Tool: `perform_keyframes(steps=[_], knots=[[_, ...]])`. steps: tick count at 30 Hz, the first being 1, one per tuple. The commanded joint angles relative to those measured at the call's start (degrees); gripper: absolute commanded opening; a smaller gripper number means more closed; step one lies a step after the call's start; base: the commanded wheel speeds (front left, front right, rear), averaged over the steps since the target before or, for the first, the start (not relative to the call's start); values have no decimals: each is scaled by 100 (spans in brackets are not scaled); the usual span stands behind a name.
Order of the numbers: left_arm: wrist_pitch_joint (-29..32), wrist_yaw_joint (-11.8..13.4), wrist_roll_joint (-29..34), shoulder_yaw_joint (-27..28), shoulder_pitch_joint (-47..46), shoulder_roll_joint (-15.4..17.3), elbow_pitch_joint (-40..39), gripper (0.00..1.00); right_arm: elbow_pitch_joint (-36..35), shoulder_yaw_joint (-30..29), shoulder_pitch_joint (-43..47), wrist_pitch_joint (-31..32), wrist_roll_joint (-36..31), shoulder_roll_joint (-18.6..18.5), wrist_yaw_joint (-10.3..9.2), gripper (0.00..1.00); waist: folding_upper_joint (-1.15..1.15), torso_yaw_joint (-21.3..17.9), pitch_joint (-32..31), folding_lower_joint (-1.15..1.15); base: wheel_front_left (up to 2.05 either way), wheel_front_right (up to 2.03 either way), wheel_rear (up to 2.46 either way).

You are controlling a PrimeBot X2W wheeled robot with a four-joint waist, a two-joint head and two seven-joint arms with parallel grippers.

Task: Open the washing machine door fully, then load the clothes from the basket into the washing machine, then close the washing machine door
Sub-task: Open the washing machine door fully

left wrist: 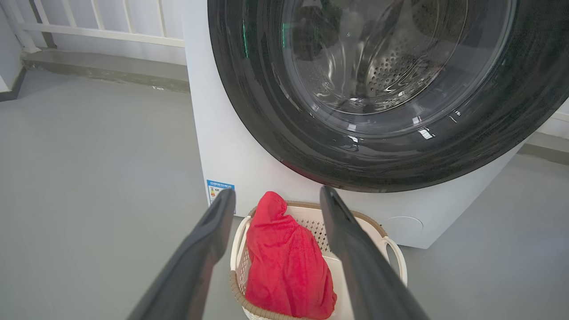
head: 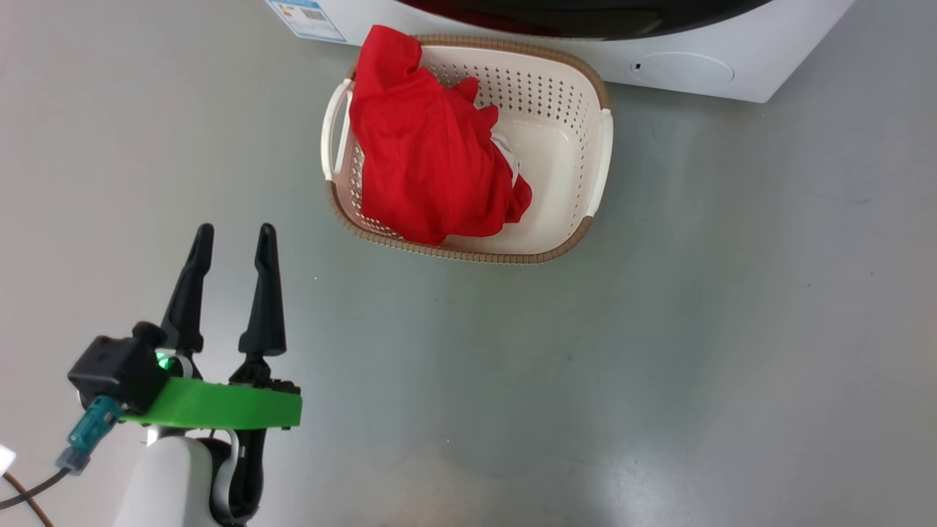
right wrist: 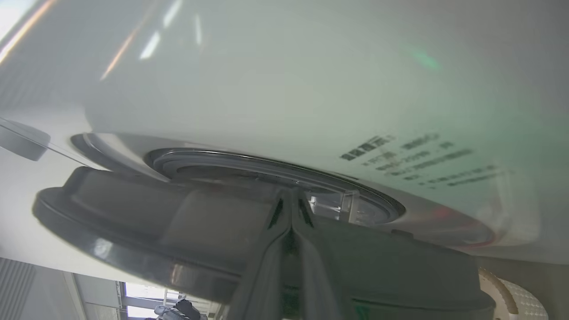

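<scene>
The cream basket [head: 558,95] stands on the floor against the washing machine [head: 768,44]. Red clothes [head: 424,161] are heaped in its left half, with a bit of white fabric at their right edge. My left gripper [head: 234,230] hovers open and empty over the floor, short of the basket's front left corner. From the left wrist, the washing machine door [left wrist: 266,111] with its black rim and glass bowl rises above the basket [left wrist: 395,253] and clothes [left wrist: 284,262]. My right gripper [right wrist: 291,195] is shut, its tips at the door's dark rim [right wrist: 133,231], which stands slightly off the white front [right wrist: 284,89].
A blue energy sticker [head: 307,16] and a round service flap [head: 681,71] sit low on the machine's front. Grey floor spreads around the basket on all open sides. A white railing [left wrist: 98,22] and a low ledge run behind the machine's left side.
</scene>
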Motion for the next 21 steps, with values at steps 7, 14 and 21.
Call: perform_keyframes(steps=[7,14,21], knots=[[-45,81,-11,181,100,131,-69,100,-88,142,119,301,-9,173,9,0,0,-74,-127,0,0,0,0],[-45,72,30,258,121,131,-60,100,-160,161,391,544,131,308,9,0,0,-184,-217,0,0,0,0],[-45,56,79,330,156,131,-49,100,-198,162,655,826,296,402,9,0,0,-247,-313,0,0,0,0]])
